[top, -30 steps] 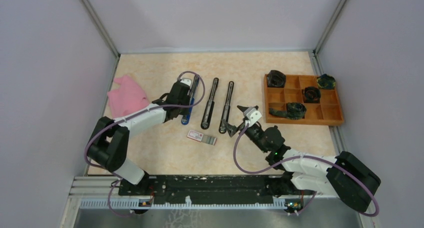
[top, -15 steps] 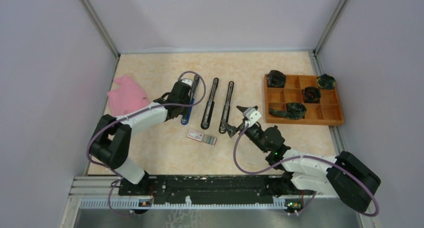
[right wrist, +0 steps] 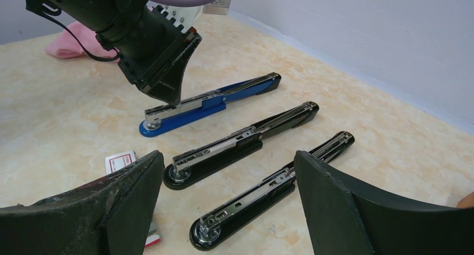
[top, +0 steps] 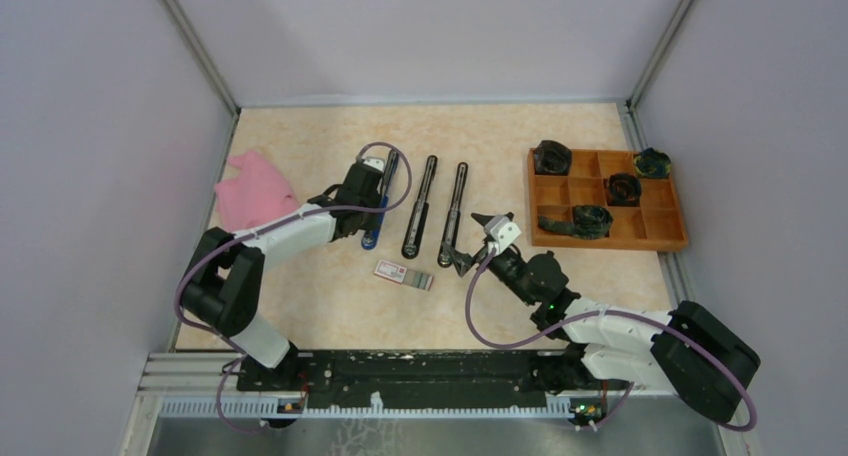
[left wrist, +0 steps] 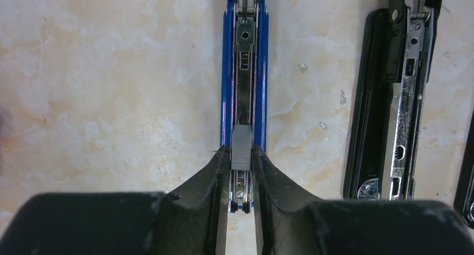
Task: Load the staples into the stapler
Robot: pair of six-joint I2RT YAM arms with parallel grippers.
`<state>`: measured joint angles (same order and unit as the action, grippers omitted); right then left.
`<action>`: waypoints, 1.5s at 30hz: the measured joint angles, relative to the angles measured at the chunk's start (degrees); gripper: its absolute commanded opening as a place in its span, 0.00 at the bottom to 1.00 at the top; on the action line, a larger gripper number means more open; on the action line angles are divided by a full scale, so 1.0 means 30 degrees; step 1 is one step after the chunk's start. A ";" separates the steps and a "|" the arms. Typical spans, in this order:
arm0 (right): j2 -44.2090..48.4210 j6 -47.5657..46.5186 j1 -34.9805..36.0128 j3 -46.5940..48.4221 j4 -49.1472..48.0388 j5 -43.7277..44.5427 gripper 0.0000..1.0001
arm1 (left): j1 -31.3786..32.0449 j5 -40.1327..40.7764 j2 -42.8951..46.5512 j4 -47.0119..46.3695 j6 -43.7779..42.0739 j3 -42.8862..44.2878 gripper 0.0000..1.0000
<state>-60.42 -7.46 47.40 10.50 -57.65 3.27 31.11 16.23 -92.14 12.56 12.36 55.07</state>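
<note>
Step in hand: placing the staples. This looks like the seating stage, well into the task but not finished.
Left fingers (left wrist: 211,176): just opening around the grey staple strip (left wrist: 241,147), one finger on each long side.
Staple strip: low over the near end of the blue stapler (left wrist: 244,70) and lined up with its open metal channel. The wrist view does not show whether the strip already sits in the channel or hangs just above it.
Blue stapler: lies opened out flat on the bench (top: 330,311), leftmost of three staplers, with the magazine facing up.
Staple box (top: 403,273): white with red print, on the bench just in front of the staplers and apart from both arms.
Right fingers (right wrist: 131,190): wide apart and holding nothing, hovering near the front ends of the two black staplers (top: 420,208).
Also there: a pink cloth (top: 255,191) at far left and an orange tray (top: 660,238) with dark items at right. Neither is involved.
Next move calls for: leaving the strip squarely between the blue side walls, legs down, and spreading the left fingers clear of it.
Risk: in my judgement a slight tilt would leave the strip riding on a channel wall. The top arm must then be folded shut.
</note>
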 measured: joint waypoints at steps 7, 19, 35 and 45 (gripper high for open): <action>0.0000 0.0000 0.0000 0.0000 0.0022 -0.0058 0.86 | 0.0000 0.0080 0.0102 0.1005 0.0175 -0.0007 0.37; -0.0007 0.0095 0.0000 0.0634 0.1785 -0.0117 0.84 | 0.0000 -0.0612 0.1945 0.2324 0.1384 0.0036 0.54; -0.0240 0.3694 0.0000 0.6215 1.2706 0.1151 0.79 | 0.1931 -0.4102 0.5741 0.3934 0.4779 -0.1311 0.56; 0.0146 0.3891 0.0000 0.4969 1.4076 0.3388 0.80 | 0.4830 -0.4058 0.4452 0.4736 0.6761 -0.1100 0.45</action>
<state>-59.99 4.21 47.40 25.41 -15.42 13.43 45.60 4.05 -78.78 26.76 32.64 51.77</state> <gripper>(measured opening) 0.794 0.481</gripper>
